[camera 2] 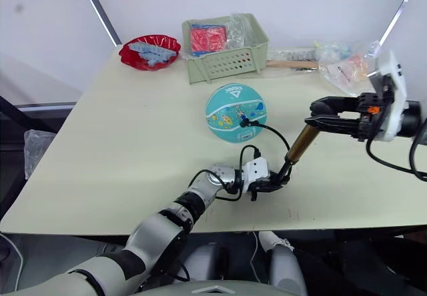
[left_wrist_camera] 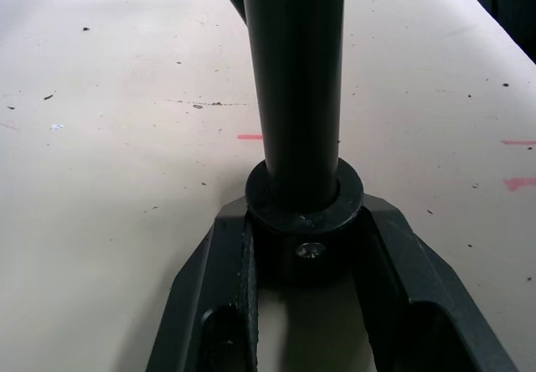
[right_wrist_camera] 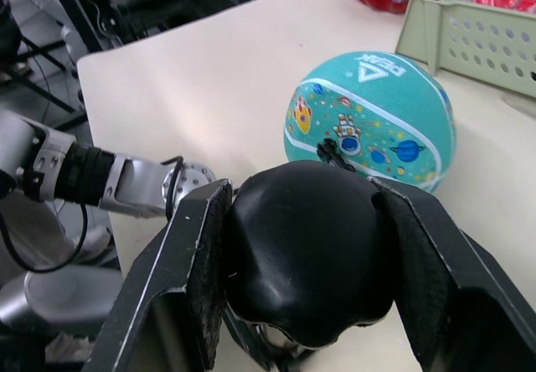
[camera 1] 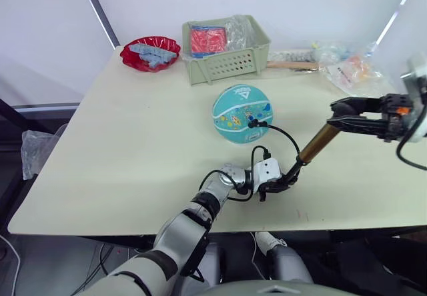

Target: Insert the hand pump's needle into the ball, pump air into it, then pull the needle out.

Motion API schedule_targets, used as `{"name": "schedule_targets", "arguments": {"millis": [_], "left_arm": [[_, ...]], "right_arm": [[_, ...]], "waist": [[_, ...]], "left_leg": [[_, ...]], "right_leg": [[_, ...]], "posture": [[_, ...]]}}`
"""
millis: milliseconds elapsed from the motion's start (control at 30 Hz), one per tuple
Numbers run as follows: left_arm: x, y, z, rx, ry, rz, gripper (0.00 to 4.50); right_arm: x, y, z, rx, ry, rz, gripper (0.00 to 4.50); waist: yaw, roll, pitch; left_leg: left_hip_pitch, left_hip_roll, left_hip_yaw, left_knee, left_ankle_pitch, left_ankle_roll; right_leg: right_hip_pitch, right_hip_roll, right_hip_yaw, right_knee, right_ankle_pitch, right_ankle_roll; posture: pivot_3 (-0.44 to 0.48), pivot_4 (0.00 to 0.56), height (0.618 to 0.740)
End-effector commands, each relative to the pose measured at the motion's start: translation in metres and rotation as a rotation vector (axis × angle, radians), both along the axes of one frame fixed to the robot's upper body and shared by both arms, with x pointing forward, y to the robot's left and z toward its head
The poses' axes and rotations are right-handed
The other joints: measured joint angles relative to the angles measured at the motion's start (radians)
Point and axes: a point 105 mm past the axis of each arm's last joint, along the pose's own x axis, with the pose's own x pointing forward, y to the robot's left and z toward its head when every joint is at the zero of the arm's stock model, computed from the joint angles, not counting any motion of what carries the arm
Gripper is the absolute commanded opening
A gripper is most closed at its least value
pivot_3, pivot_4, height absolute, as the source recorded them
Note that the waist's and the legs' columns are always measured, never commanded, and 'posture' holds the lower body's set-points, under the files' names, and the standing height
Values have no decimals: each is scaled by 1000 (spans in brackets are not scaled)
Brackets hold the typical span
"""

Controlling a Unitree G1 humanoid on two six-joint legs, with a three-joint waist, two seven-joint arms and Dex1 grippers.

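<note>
The teal ball (camera 1: pixel 241 113) rests mid-table. The needle's black fitting (camera 1: pixel 252 124) sits against its near side, the pin itself hidden, and the thin black hose (camera 1: pixel 283 136) loops down to the pump's foot. The hand pump (camera 1: pixel 319 143) leans up to the right, gold barrel showing. My left gripper (camera 1: pixel 280 183) is shut on the pump's black bottom cap (left_wrist_camera: pixel 306 213) at the table surface. Up at the right, my right gripper (camera 1: pixel 337 115) is shut on the pump's black handle (right_wrist_camera: pixel 306 255). The right wrist view shows the ball (right_wrist_camera: pixel 377 121) beyond the handle.
A green basket (camera 1: pixel 227 66) with red packets stands behind the ball. A red bowl (camera 1: pixel 130 57) of blue pieces sits at the back left. Plastic bags (camera 1: pixel 350 69) and a wooden stick (camera 1: pixel 293 64) lie at the back right. The table's front edge (camera 1: pixel 200 226) is close under my left arm.
</note>
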Motion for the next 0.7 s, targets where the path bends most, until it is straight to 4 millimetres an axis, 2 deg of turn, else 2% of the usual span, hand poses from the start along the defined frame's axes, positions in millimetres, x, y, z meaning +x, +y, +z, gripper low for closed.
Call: {"name": "schedule_targets", "arguments": {"millis": [33, 200, 300, 400, 567, 700], "left_arm": [[-25, 32, -52, 185, 152, 1, 1123], [-23, 32, -50, 178, 145, 5, 1123], [-23, 32, -49, 170, 149, 13, 1123], [-22, 32, -49, 162, 154, 21, 1123], [-22, 32, -49, 161, 155, 25, 1123], [-22, 32, -49, 162, 154, 22, 1123]], "right_arm": [[10, -6, -38, -97, 55, -92, 2075], [9, 1, -75, -130, 98, -87, 2075], [9, 5, -97, -179, 56, -70, 2075], [8, 6, -110, -197, 55, -77, 2075], [10, 9, -97, -161, 19, -71, 2075], [10, 7, -55, -78, -43, -49, 2075]], "waist": [[0, -1, -1], [0, -3, -5], [-1, -6, -7], [-4, -5, -7], [-7, -5, -8], [-6, -4, -7]], "left_leg": [[0, 0, 0, 0, 0, 0], [1, 0, 0, -2, 0, 0], [1, 0, 0, -2, 0, 0], [2, 0, 0, -2, 0, 0], [3, 0, 0, -2, 0, 0], [3, 0, 0, -2, 0, 0]], "right_leg": [[0, 0, 0, 0, 0, 0], [0, 0, 0, 0, 0, 0], [0, 0, 0, 0, 0, 0], [0, 0, 0, 0, 0, 0], [1, 0, 0, 0, 0, 0], [1, 0, 0, 0, 0, 0]], "posture": [[0, 150, 738], [0, 150, 738], [0, 150, 738], [0, 150, 738], [0, 150, 738], [0, 150, 738]]}}
